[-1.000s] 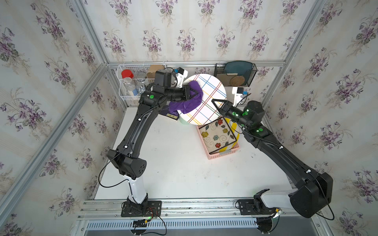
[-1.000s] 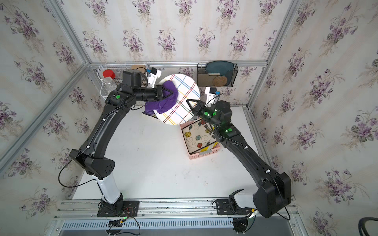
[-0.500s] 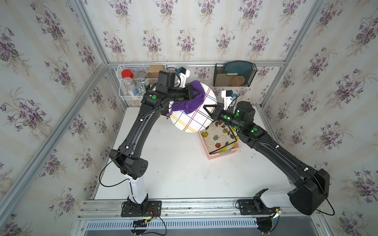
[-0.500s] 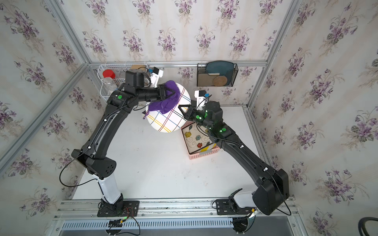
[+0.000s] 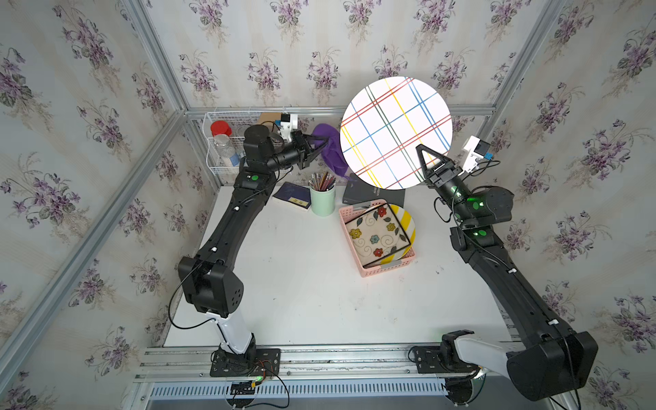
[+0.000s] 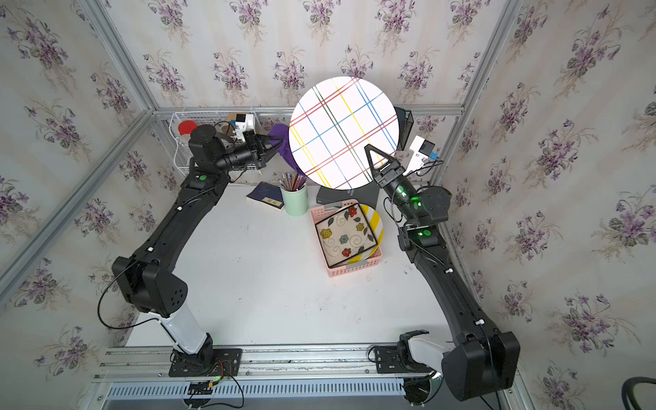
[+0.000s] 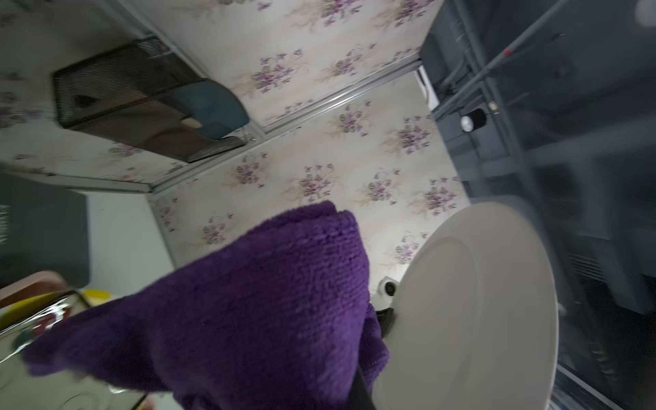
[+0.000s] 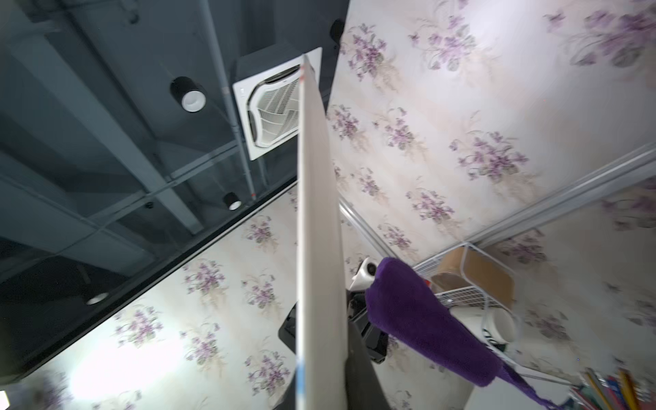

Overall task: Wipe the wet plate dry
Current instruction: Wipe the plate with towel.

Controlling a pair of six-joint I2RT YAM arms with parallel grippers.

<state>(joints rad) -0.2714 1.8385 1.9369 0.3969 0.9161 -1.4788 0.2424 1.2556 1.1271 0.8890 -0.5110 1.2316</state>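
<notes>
A purple cloth (image 7: 248, 312) was seen bunched close up, its folded end pointed toward one o'clock. At its three o'clock, the pale underside of a plate (image 7: 472, 312) was shown just beside it. At eleven o'clock, a black mesh rack (image 7: 117, 103) holding a teal dish (image 7: 213, 106) was fixed to flowered wallpaper (image 7: 355, 159).

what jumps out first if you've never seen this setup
The big white plate with coloured crossing lines, held high toward the camera by the right end effector clamped on its rim. Next, the purple cloth bunched in the left end effector, just beside the plate's edge.
</notes>
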